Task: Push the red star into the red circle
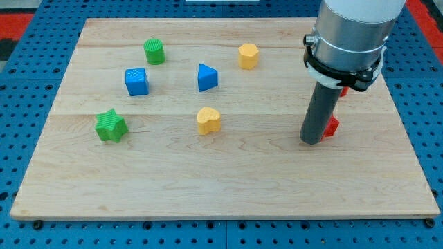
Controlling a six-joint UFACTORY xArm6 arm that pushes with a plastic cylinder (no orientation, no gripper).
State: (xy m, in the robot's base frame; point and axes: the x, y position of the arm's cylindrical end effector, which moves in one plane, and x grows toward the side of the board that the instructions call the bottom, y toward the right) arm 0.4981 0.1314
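My tip (312, 142) touches one red block (332, 126); a second red block (343, 91) peeks behind the rod. I count two green, two blue, two yellow blocks.

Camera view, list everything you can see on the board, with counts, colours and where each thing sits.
green cylinder: one, green, upper left
green star: one, green, left
blue cube: one, blue, left of centre
blue triangle: one, blue, upper centre
yellow hexagon: one, yellow, top centre
yellow heart: one, yellow, centre
red blocks: two, red, right, mostly hidden behind the rod, shapes unclear
wooden board: one, light wood, on blue pegboard
my tip: one, dark, beside the lower red block
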